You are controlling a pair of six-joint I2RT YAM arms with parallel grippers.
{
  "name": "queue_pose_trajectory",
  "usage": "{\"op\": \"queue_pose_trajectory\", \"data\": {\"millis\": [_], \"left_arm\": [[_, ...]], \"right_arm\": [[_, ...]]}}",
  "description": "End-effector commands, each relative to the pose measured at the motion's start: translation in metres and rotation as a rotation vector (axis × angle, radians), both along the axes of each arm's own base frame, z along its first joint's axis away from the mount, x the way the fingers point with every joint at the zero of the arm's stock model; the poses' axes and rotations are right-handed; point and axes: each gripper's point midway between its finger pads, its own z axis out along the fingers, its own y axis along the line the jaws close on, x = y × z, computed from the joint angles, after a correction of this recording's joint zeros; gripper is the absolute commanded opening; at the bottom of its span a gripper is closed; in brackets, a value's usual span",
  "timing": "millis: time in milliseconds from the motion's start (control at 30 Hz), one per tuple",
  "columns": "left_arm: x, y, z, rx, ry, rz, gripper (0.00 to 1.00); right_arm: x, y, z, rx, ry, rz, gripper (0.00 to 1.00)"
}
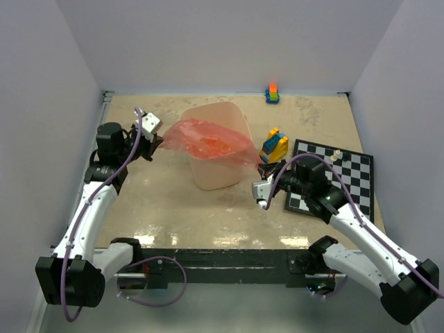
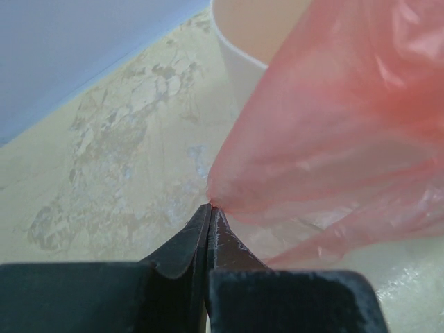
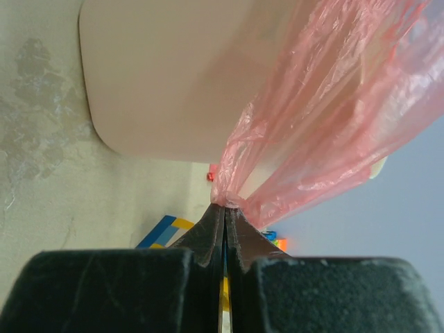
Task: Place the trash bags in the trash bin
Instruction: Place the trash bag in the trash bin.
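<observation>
- Spanning the mouth of the trash bin (image 1: pixel 220 173), a crinkly translucent red trash bag (image 1: pixel 208 141) hangs stretched between the two grippers, and its middle drapes over the bin's opening.
- The trash bin stands upright on the worktop (image 1: pixel 173 208), roughly midway between the left and right edges and closer to the far edge than to the near one.
- The left gripper (image 2: pixel 209 208) is fully closed. It pinches the left corner of the trash bag just beside the bin's left wall, and the pinched corner is held above the worktop.
- The right gripper (image 3: pixel 225 206) is fully closed. It clamps a gathered bunch of the trash bag at the bin's right side, below the rim.
- A yellow-and-blue toy block stack (image 1: pixel 273 146) stands just right of the trash bin, between the bin and the checkerboard (image 1: pixel 347 182).
- The checkerboard lies flat near the right edge of the worktop, partly covered by the right arm. A small pale piece (image 1: pixel 336 156) stands on its far part.
- A small multicoloured block (image 1: pixel 272 94) sits at the far edge of the worktop, well apart from the bin.
</observation>
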Motion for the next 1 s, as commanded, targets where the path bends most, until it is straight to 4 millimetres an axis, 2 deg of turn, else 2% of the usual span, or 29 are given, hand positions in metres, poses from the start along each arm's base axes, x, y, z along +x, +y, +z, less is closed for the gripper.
{"op": "queue_pose_trajectory", "data": {"millis": [0, 67, 100, 133, 167, 200, 267, 333, 467, 567, 633, 700, 767, 833, 967], "left_arm": [[0.027, 0.031, 0.012, 0.031, -0.104, 0.193, 0.09], [0.028, 0.028, 0.018, 0.023, -0.084, 0.179, 0.24], [0.026, 0.023, 0.027, 0.013, -0.090, 0.146, 0.31], [0.021, 0.018, 0.036, 0.012, -0.099, 0.113, 0.42], [0.014, 0.015, 0.047, 0.014, -0.121, 0.086, 0.53], [0.006, 0.014, 0.062, 0.014, -0.156, 0.079, 0.59], [-0.015, 0.016, 0.080, 0.051, -0.218, 0.065, 0.65], [-0.039, 0.019, 0.090, 0.115, -0.268, 0.041, 0.70], [-0.086, 0.012, 0.096, 0.210, -0.324, -0.079, 0.72], [-0.100, -0.002, 0.095, 0.191, -0.339, -0.172, 0.72], [-0.096, -0.014, 0.097, 0.169, -0.355, -0.248, 0.71], [-0.075, -0.016, 0.108, 0.126, -0.365, -0.224, 0.71], [-0.057, -0.016, 0.115, 0.165, -0.381, -0.239, 0.70], [-0.045, -0.017, 0.114, 0.249, -0.390, -0.299, 0.66], [-0.043, -0.021, 0.087, 0.374, -0.326, -0.449, 0.62]], "right_arm": [[0.010, -0.002, 0.001, 0.010, -0.021, -0.050, 0.00], [0.012, -0.004, 0.003, 0.019, 0.015, -0.076, 0.18], [0.013, -0.004, 0.007, 0.019, 0.040, -0.087, 0.32], [0.011, -0.005, 0.011, 0.022, 0.070, -0.098, 0.40], [0.010, -0.005, 0.023, 0.040, 0.094, -0.110, 0.46], [0.006, -0.006, 0.032, 0.054, 0.126, -0.118, 0.51], [-0.003, -0.009, 0.055, 0.077, 0.150, -0.121, 0.56], [-0.014, -0.014, 0.078, 0.124, 0.173, -0.136, 0.60], [-0.025, -0.016, 0.132, 0.267, 0.171, -0.149, 0.66], [-0.021, 0.001, 0.149, 0.325, 0.199, -0.100, 0.70], [-0.009, 0.015, 0.146, 0.323, 0.239, -0.072, 0.71], [0.002, 0.028, 0.139, 0.294, 0.279, -0.051, 0.72], [0.009, 0.036, 0.133, 0.252, 0.301, -0.027, 0.73], [0.011, 0.039, 0.125, 0.191, 0.318, -0.005, 0.72], [0.003, 0.036, 0.117, 0.130, 0.313, 0.030, 0.72]]}}
